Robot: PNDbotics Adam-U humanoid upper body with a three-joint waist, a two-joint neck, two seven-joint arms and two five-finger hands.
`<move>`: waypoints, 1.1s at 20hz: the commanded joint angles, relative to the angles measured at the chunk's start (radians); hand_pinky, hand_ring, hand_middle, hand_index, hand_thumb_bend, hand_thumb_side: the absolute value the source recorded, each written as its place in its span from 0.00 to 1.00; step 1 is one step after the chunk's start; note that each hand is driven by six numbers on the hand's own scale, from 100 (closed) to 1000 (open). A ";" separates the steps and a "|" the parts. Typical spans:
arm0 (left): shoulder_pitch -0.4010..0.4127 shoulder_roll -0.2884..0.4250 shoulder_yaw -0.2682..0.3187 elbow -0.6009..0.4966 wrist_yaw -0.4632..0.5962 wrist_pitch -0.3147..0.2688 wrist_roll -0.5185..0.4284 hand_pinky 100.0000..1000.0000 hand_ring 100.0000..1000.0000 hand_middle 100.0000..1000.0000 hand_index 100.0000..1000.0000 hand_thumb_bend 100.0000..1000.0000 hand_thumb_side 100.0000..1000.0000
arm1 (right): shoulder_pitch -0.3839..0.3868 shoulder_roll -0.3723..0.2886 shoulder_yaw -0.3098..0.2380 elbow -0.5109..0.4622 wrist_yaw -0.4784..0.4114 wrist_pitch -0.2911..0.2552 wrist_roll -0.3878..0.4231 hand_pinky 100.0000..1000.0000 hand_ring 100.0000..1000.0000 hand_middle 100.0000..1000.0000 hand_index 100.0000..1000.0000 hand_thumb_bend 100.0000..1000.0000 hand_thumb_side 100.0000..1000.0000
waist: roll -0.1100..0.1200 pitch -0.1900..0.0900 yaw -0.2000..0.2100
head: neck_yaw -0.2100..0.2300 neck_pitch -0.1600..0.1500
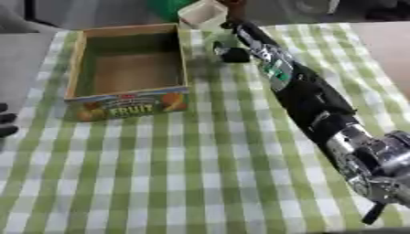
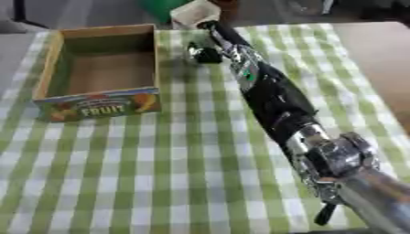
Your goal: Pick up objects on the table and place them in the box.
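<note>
A: Reaching with the right hand [image 1: 233, 54] into the upper middle of the frame, over the green-and-white checked counter [image 1: 160, 173]. Lying well up from the lower right corner, with the arm stretched almost straight.

B: Holding anything?

A: Impossible to tell. Showing its thumb and fingers spread apart, but not guessing whether they have hold of anything.

B: And looking for what, then?

A: Probably the see-through greenish thing between the right hand's fingers. Sitting right at the open hand, but no telling whether gripped yet. Long axis hard to make out.

B: Going where afterwards?

A: Into the open brown cardboard box with the printed fruit label [image 1: 128, 106], standing upper left, just left of the hand.

B: Using the left hand [image 1: 6, 123] instead?

A: Hardly. Resting at the left edge, mid-height, well apart from that thing.
</note>
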 commanded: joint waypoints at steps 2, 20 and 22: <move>-0.015 0.007 0.008 -0.015 -0.003 -0.002 -0.003 0.76 0.75 0.70 0.65 0.14 0.20 | -0.016 -0.013 0.006 -0.007 -0.003 -0.005 0.066 0.88 0.88 0.89 0.93 0.00 0.54 | 0.004 -0.010 0.006 | -0.008 -0.015; -0.020 0.006 0.009 -0.015 -0.001 -0.003 -0.004 0.76 0.75 0.70 0.65 0.13 0.20 | 0.000 -0.020 -0.002 -0.041 0.175 0.068 -0.090 0.21 0.13 0.25 0.40 0.00 0.09 | 0.005 -0.012 0.000 | -0.016 -0.026; -0.020 0.007 0.009 -0.015 0.000 -0.002 -0.004 0.76 0.75 0.70 0.65 0.13 0.19 | -0.002 -0.026 -0.001 -0.046 0.169 0.070 -0.136 0.20 0.12 0.22 0.37 0.00 0.08 | 0.003 -0.017 -0.003 | -0.017 -0.026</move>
